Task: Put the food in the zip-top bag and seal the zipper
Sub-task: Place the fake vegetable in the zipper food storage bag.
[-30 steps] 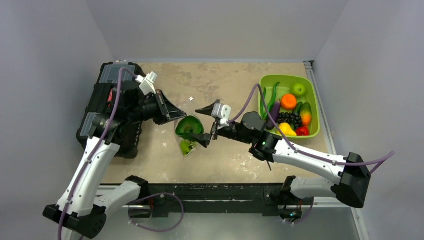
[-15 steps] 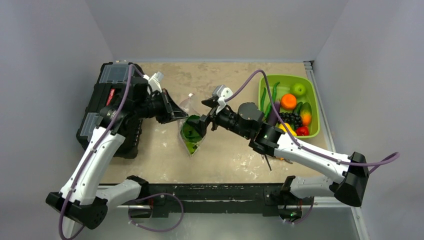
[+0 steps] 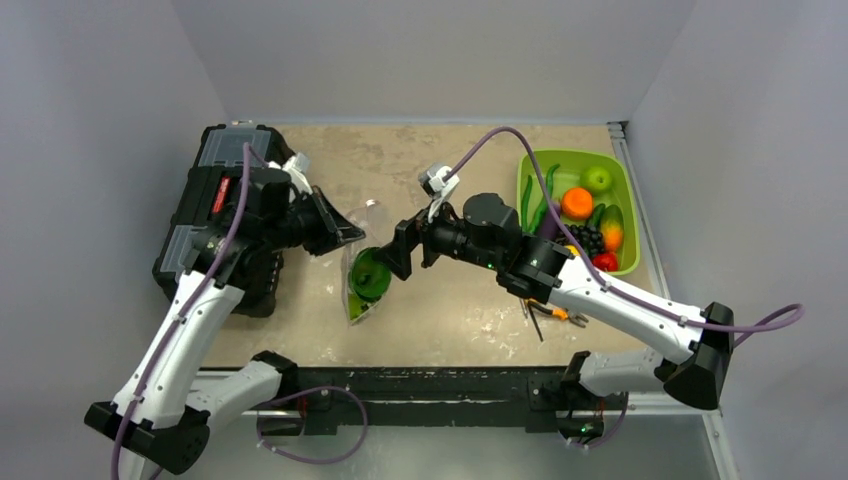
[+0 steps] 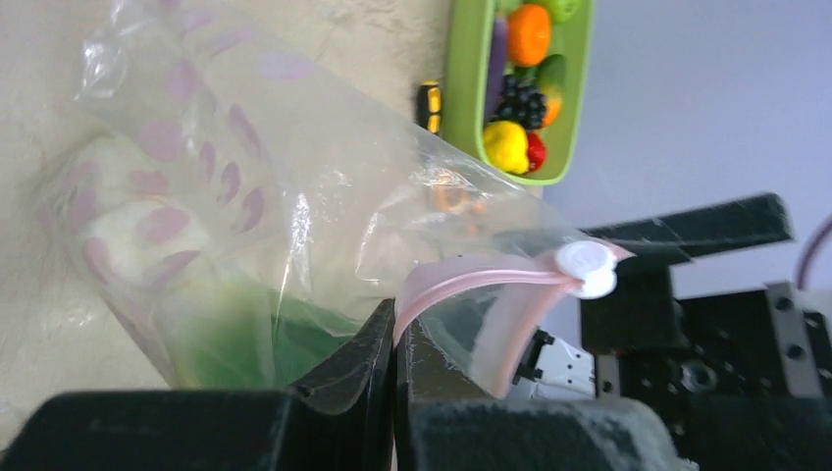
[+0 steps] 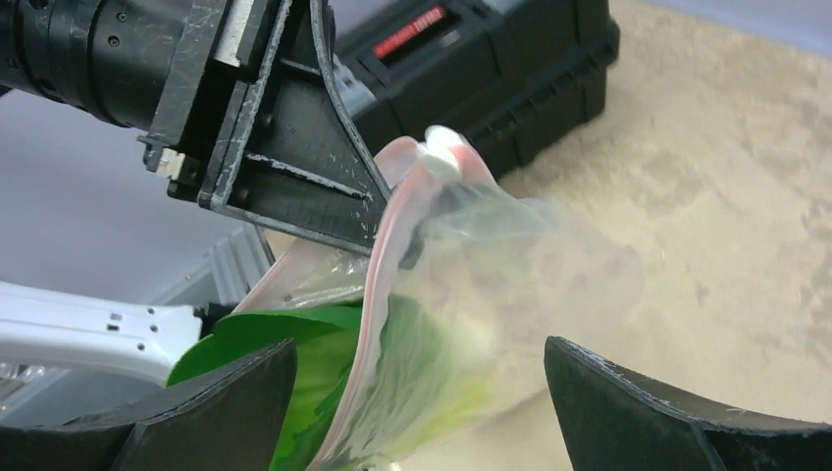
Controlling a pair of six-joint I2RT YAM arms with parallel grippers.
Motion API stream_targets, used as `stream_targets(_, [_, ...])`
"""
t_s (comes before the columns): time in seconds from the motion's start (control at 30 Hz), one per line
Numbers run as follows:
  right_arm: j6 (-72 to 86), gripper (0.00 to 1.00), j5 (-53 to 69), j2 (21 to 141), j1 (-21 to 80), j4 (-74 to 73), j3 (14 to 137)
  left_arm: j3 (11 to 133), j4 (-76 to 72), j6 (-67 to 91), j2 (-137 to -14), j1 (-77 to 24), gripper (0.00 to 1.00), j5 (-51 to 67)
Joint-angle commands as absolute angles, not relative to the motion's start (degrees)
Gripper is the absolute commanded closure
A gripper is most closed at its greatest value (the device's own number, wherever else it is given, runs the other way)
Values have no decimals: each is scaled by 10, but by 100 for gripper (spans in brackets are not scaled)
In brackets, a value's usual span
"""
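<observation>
The clear zip-top bag (image 3: 357, 290) hangs tilted above the table, and my left gripper (image 3: 345, 237) is shut on its pink zipper strip (image 4: 471, 280). A white slider (image 4: 586, 267) sits at the far end of the strip. Green leafy food (image 3: 368, 275) fills the bag's lower part, and a leaf (image 5: 265, 339) sticks out past the mouth. My right gripper (image 3: 386, 264) is open, with its fingers on either side of the bag (image 5: 510, 265) and the leaf. In the right wrist view that gripper (image 5: 422, 412) sits below the zipper (image 5: 388, 255), which the left gripper (image 5: 378, 221) pinches.
A black toolbox (image 3: 215, 215) stands at the left behind the left arm. A lime-green bin (image 3: 628, 225) of fruits and vegetables stands at the right. Small orange-handled pliers (image 3: 552, 310) lie on the table under the right arm.
The right gripper has turned almost in place near the bag's mouth, with its fingers now straddling the bag. The bag and leaf have swung left and toward the near edge. The left gripper still pinches the strip.
</observation>
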State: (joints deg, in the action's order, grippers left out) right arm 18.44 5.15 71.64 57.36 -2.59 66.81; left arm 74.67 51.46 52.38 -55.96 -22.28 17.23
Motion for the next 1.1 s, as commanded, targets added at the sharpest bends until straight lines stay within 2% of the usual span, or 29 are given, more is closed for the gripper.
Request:
stream_targets(0.0, [218,1,35,692,576,-94,663,713,467,562,-540,-219,100,139])
stream_targets(0.13, [209,1,43,686,577,-108,653,736,478,565,-546,-219,100,147])
stream_targets(0.2, [219,5,49,692,580,-109,654,736,467,570,-539,-219,100,152])
stream_targets(0.27, [226,16,50,695,582,-99,646,740,468,567,-535,-219,100,148])
stream_targets(0.37, [239,43,27,705,582,-98,654,744,486,559,-538,-218,100,140])
stream_targets(0.43, [245,51,34,720,582,-93,667,741,484,559,-539,-219,100,156])
stream_targets(0.6, [271,47,-21,790,587,-85,716,751,407,604,-545,-236,100,309])
stream_targets(0.73, [253,45,-155,881,601,-152,781,762,432,582,-517,-260,100,204])
stream_targets(0.83, [255,39,-192,914,605,-176,806,722,436,598,-530,-226,100,232])
stream_targets(0.93, [237,31,-169,894,604,-166,813,705,414,608,-555,-217,100,279])
stream_targets(1.07, [212,13,-141,836,604,-173,822,713,417,600,-541,-217,100,236])
